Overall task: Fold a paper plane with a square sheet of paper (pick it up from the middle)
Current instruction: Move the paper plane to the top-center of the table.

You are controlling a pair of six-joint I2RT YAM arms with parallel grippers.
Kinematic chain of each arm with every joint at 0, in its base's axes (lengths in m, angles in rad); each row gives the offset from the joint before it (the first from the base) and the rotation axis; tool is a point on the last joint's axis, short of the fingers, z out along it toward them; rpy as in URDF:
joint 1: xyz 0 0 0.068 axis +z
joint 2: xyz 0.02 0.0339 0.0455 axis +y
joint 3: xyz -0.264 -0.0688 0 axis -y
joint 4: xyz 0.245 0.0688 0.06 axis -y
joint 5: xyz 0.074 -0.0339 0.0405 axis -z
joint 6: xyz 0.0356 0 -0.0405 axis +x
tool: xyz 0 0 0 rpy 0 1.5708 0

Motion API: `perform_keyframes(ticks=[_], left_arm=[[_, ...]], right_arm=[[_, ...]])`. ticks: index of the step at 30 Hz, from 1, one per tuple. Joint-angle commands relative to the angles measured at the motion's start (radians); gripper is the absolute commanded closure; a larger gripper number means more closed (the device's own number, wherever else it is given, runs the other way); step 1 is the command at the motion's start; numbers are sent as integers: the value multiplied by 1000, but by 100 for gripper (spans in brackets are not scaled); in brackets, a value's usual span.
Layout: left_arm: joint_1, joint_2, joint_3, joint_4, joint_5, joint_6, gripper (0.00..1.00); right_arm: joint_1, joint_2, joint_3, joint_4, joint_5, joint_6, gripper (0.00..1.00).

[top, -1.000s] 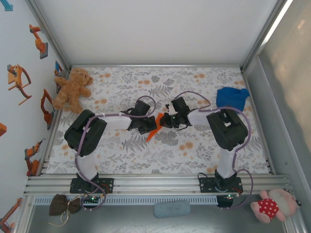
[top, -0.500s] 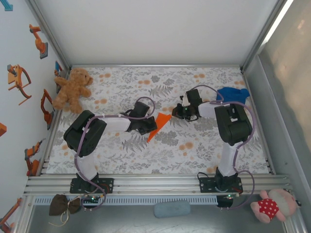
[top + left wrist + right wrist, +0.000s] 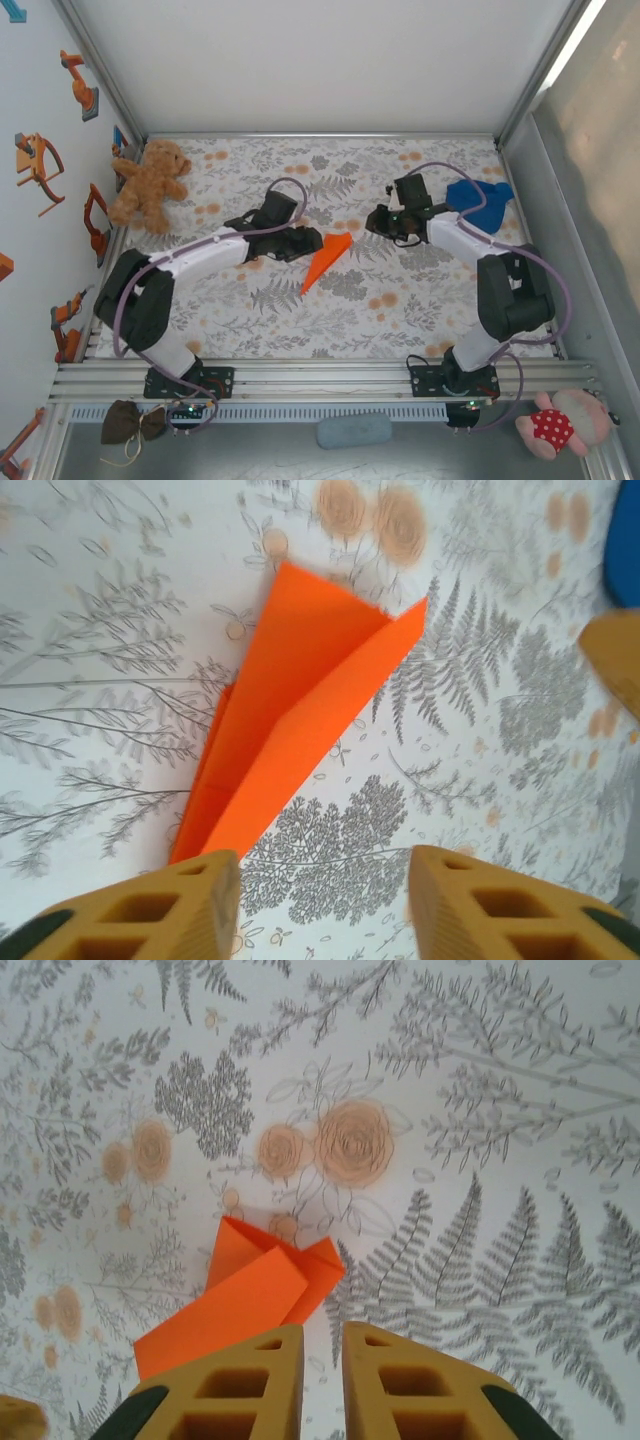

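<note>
One orange paper plane (image 3: 326,258) lies loose. My two hands: left gripper (image 3: 324,905) wide apart, right gripper (image 3: 322,1375) barely parted.

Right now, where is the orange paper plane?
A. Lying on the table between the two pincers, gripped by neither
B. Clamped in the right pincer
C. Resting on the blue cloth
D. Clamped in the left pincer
A: the paper plane lies flat on the floral table. It sits ahead of the left pincer, whose jaws stand apart, and the right pincer has nothing between its jaws.
</note>
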State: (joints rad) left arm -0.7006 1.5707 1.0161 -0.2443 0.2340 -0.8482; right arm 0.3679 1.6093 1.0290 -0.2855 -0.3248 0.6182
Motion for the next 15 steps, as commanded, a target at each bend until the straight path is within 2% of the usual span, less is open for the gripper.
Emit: perform_keyframes(ticks=[1,5,10,13,15], left_arm=[[42,-95,-77,-121,-102,30,44],[83,-227,-168,-176,-198,54,24],[121,-363,-256,-219,-287,85,5],[141,-417,-296,-232,-305,97,0],[153,-445,-318,-237,-309,100,3]], right_arm=[[83,-39,-10,-108,66,35,78],[223,-31,46,-158,157,107,63],[370,75,189,-271,323,205,43],[432,175,309,-371,412,241,38],[463,233,381,-442,470,261,37]])
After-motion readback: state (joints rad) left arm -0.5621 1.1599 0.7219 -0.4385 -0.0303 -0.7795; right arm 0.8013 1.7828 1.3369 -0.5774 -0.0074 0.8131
